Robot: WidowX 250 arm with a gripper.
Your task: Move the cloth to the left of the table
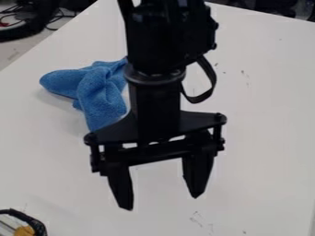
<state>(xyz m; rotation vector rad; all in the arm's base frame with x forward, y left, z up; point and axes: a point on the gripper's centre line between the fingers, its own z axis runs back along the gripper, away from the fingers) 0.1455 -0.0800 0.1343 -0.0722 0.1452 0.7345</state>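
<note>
Holding nothing with the end effector [161,201], spread wide at five o'clock from the blue cloth [102,99], bunched toward ten o'clock on the tabletop [265,138]. Probably at the pre-grasp step; next, go toward eleven o'clock, pinch, then carry toward nine o'clock.

I'm watching from close by through one fixed camera that stands over the table [261,138] and looks down at a slant across its top. It sits close in: the arm [161,41] enters at the top edge, and the gripper [162,203] hangs large in the middle, nearer my lens than the tabletop. My view runs past the table's far edges, taking in a bit of floor [14,51] at upper left.
</note>
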